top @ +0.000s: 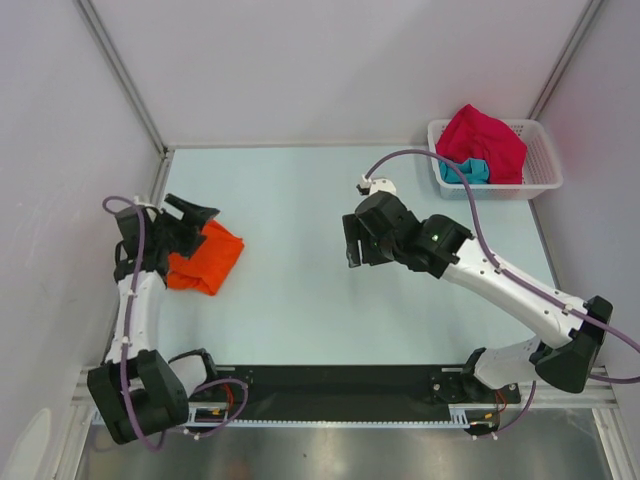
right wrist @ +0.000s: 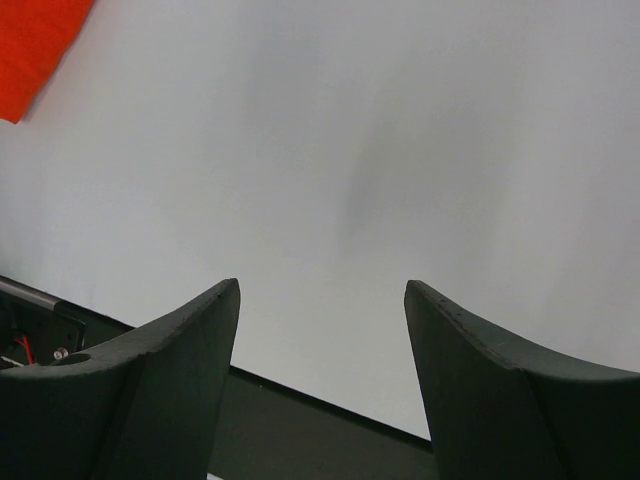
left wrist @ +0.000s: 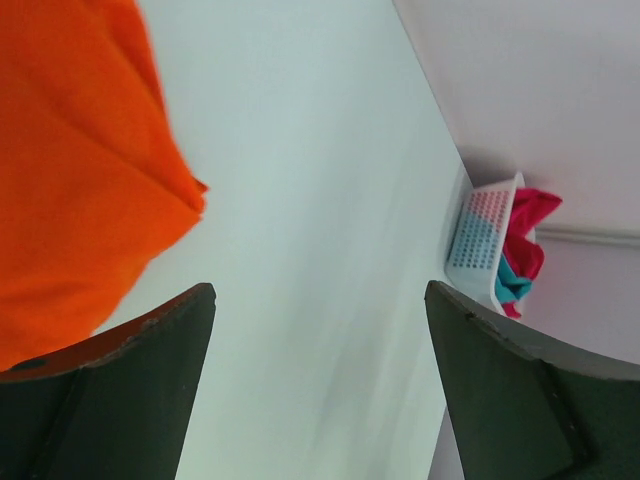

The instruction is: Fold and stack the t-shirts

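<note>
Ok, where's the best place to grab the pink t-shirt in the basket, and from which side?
I'd pinch the crumpled crown of the crimson-pink t-shirt, coming straight down from above. It bulges over the white basket rim, whose walls block the sides, and the teal t-shirt lies at its near edge.

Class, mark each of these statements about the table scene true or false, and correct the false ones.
1. The orange t-shirt lies on the table by the left gripper. True.
2. The right gripper is shut on a shirt. False: it is open over the table and holds nothing.
3. The basket holds a crimson-pink t-shirt and a teal t-shirt. True.
4. The basket stands at the near left corner. False: it stands at the far right corner.
</note>
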`<state>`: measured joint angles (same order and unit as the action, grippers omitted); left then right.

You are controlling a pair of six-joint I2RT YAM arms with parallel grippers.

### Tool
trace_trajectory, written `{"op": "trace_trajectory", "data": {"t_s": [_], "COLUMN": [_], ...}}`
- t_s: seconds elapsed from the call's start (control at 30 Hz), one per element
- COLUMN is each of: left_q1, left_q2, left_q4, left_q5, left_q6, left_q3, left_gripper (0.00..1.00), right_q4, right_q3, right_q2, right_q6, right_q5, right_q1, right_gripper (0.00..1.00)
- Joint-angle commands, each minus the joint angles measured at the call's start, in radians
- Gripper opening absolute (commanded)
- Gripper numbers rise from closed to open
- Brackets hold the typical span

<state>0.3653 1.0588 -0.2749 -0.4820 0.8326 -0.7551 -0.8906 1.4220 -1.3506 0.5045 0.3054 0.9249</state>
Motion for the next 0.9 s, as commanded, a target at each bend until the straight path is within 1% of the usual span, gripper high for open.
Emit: {"op": "trace_trajectory", "data": {"t_s": [0.0, 0.03, 0.07, 0.1, 0.2, 0.3, 0.33, 0.4, 0.47, 0.63, 0.73, 0.83, 0.87], "left_q1": [-0.142, -0.166, -0.190, -0.234, -0.305, -0.328, -0.328, -0.330, -0.330, -0.312, -0.275, -0.215, -0.180], "left_q2": [0.134, 0.182, 0.282, 0.324, 0.421, 0.507, 0.529, 0.579, 0.589, 0.596, 0.603, 0.586, 0.581], "left_q4": [0.138, 0.178, 0.196, 0.207, 0.255, 0.270, 0.299, 0.293, 0.283, 0.166, 0.120, 0.089, 0.082], "left_q5": [-0.041, -0.055, -0.082, -0.090, -0.061, -0.050, -0.056, -0.063, -0.028, 0.074, 0.089, 0.100, 0.100], "left_q6": [0.043, 0.042, 0.042, 0.040, 0.034, 0.034, 0.034, 0.043, 0.048, 0.028, 0.008, -0.010, -0.021], "left_q3": [-0.041, -0.046, -0.050, -0.059, -0.062, -0.073, -0.081, -0.090, -0.090, -0.104, -0.105, -0.087, -0.082], "left_gripper": [0.91, 0.91, 0.91, 0.91, 0.90, 0.91, 0.90, 0.90, 0.90, 0.90, 0.90, 0.90, 0.90], "right_q4": [0.010, 0.001, -0.005, -0.017, -0.045, -0.065, -0.068, -0.077, -0.082, -0.093, -0.091, -0.091, -0.093], "right_q3": [0.054, 0.069, 0.075, 0.081, 0.097, 0.100, 0.100, 0.104, 0.104, 0.107, 0.106, 0.103, 0.103], "right_q2": [-0.016, -0.018, -0.021, -0.025, -0.021, -0.009, -0.002, 0.002, 0.004, -0.002, -0.005, -0.004, -0.004], "right_q6": [0.012, 0.014, 0.014, 0.014, 0.017, 0.023, 0.025, 0.029, 0.029, 0.028, 0.026, 0.026, 0.023], "right_q5": [0.004, 0.014, 0.018, 0.024, 0.055, 0.078, 0.084, 0.092, 0.103, 0.110, 0.110, 0.109, 0.109], "right_q1": [0.011, 0.012, 0.015, 0.017, 0.020, 0.020, 0.020, 0.020, 0.020, 0.020, 0.017, 0.014, 0.011], "right_gripper": [0.72, 0.72, 0.72, 0.72, 0.72, 0.72, 0.73, 0.72, 0.73, 0.73, 0.73, 0.73, 0.73]}}
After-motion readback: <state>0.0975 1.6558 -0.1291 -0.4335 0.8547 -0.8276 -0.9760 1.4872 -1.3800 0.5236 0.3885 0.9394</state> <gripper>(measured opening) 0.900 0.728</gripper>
